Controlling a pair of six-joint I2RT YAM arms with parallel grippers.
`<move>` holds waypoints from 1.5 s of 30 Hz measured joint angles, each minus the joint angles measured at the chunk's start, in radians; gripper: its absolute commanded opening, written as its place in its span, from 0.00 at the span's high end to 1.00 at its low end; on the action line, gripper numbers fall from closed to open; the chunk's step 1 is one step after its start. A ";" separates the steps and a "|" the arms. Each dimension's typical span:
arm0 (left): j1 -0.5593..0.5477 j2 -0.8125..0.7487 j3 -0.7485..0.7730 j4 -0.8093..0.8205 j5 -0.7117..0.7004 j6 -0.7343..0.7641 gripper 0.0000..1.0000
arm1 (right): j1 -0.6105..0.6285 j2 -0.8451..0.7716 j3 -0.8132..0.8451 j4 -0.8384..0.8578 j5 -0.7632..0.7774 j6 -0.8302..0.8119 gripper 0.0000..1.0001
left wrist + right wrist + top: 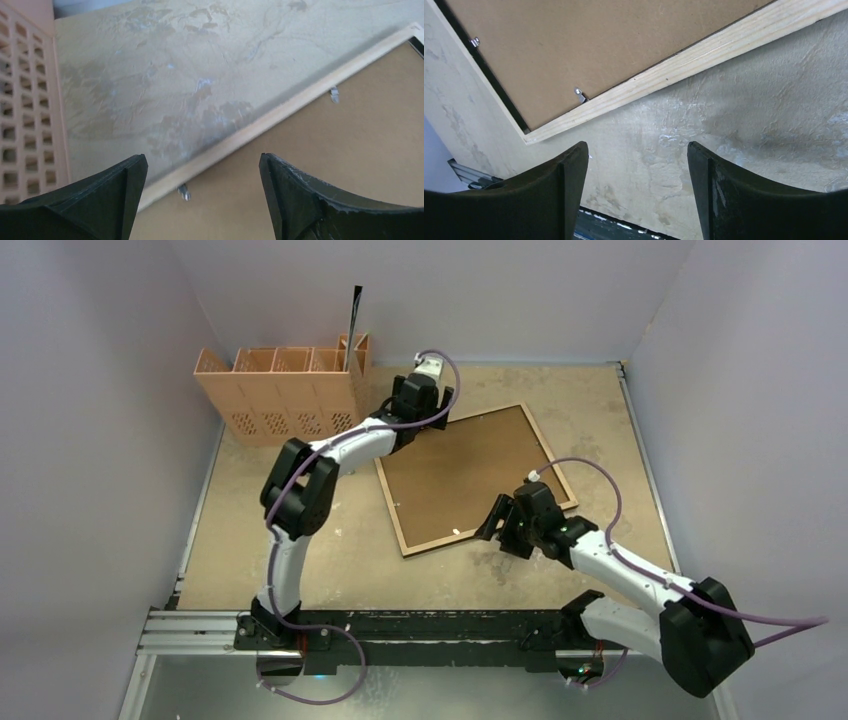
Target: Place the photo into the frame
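Left end effector (202,167) and right end effector (638,150) both gape wide, holding nothing, at opposite sides of the frame (684,67). It lies face-down, skewed, mid-table (340,570), nearer the right edge: pale wood rim, flat brown backing board (470,475) seated inside. The photo is unseen, probably beneath the board. Small metal tabs (580,94) may need pressing down.

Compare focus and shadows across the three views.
Top view: even, soft light, only faint shadows on the table, everything sharp. Left wrist view: the edge of the frame and a clip look slightly smeared, the fingers near-black. Right wrist view: wood grain is crisp; a soft dark patch shades the table at right.
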 measured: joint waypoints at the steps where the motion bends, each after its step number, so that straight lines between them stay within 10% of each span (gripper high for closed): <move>1: 0.006 0.042 0.045 -0.013 0.004 0.006 0.13 | 0.000 0.000 -0.004 0.000 -0.001 0.002 0.25; 19: 0.108 0.267 0.208 -0.108 0.404 -0.023 0.28 | -0.008 0.078 -0.049 0.122 -0.051 0.013 0.29; 45: -0.010 -0.142 -0.461 0.101 0.388 -0.179 0.53 | -0.407 0.298 0.153 0.073 0.181 -0.190 0.30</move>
